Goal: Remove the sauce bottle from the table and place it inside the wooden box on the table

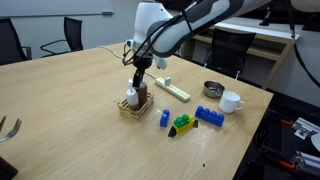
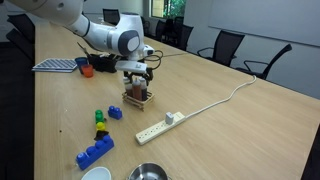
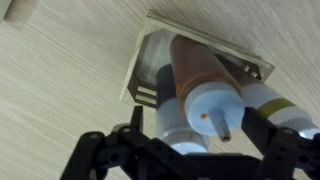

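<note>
Gripper [image 3: 192, 138] spread wide, holding nothing, fingers straddling the pale caps. Dark brown sauce bottle with a pale grey nozzle cap [image 3: 200, 75] sits inside the small light-wood box [image 3: 135, 70], wedged between a darker bottle [image 3: 160, 85] at its 9 o'clock and a white, yellow-banded bottle [image 3: 275, 108] at 3. Risk: a finger snags a cap on lift-out, tipping the bottle or dragging the light box across the bench [image 1: 60, 110]. The wrist view best shows that crowding. Both exterior views show the gripper's height over the box.
</note>
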Robot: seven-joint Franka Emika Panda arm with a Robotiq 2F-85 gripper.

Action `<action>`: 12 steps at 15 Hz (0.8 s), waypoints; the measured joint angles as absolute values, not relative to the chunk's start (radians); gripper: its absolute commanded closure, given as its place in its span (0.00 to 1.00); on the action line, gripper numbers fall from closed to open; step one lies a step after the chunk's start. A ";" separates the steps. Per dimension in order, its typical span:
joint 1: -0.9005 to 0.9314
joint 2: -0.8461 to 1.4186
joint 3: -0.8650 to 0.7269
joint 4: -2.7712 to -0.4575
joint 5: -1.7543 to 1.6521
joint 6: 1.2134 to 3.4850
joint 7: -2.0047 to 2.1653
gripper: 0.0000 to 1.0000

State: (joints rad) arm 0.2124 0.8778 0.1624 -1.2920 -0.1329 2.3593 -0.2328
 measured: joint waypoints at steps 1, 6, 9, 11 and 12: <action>0.212 0.877 0.163 -1.290 -0.133 2.359 -0.233 0.00; 0.218 0.877 0.156 -1.287 -0.150 2.351 -0.232 0.00; 0.256 0.903 0.122 -1.262 -0.179 2.347 -0.219 0.00; 0.278 0.879 0.104 -1.232 -0.227 2.350 -0.198 0.00; 0.290 0.848 0.095 -1.221 -0.246 2.348 -0.188 0.00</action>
